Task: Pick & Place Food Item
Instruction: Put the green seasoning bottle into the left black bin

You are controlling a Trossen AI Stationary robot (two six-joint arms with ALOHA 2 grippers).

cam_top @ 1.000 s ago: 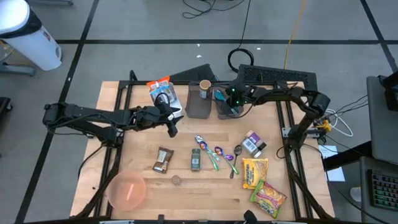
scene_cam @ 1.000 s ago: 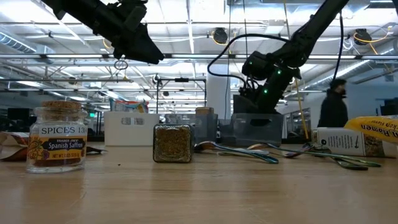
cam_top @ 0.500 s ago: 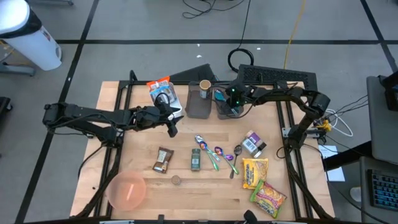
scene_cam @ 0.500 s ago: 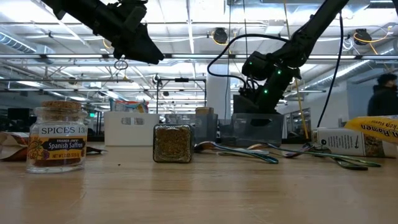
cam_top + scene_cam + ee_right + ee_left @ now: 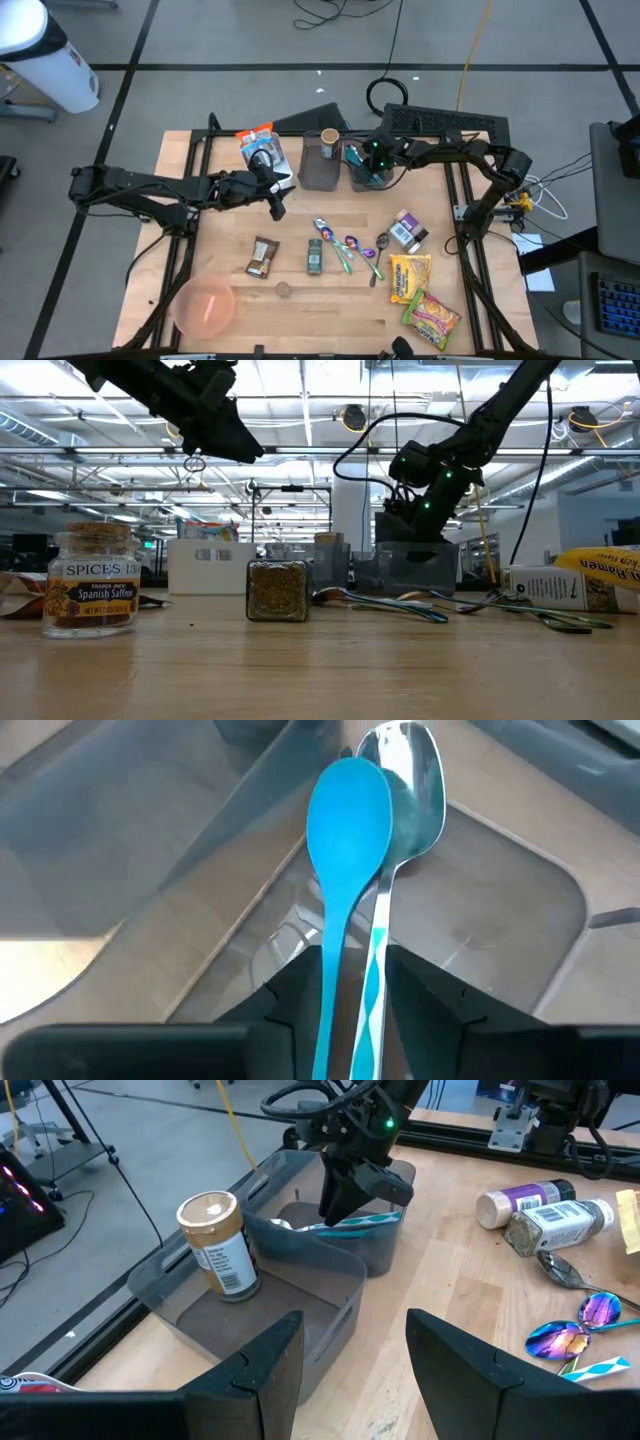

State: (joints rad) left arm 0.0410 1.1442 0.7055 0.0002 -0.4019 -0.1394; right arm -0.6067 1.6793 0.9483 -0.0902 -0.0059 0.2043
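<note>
The right wrist view looks inside the grey bin (image 5: 520,920): a matte blue plastic spoon (image 5: 345,815) and a glossy metal spoon (image 5: 405,765) with a blue-and-white striped handle lie side by side, their handles running between the right hand's (image 5: 350,995) parted fingers. Whether those fingers press the handles I cannot tell.

The left wrist view shows that same right hand (image 5: 340,1205) reaching down into the far-right bin (image 5: 385,1245), with a gold-lidded cylindrical jar (image 5: 218,1245) upright in the neighbouring bin (image 5: 330,1310) to its left. The left hand (image 5: 355,1365) hovers open, holding nothing.

From above, the wooden surface (image 5: 300,310) carries flat crinkled noodle packets (image 5: 410,277), a pink round bowl (image 5: 203,306) and iridescent spoons (image 5: 352,242) nearer the front.

The low view alone reads a glass cork-topped saffron jar (image 5: 92,580).
</note>
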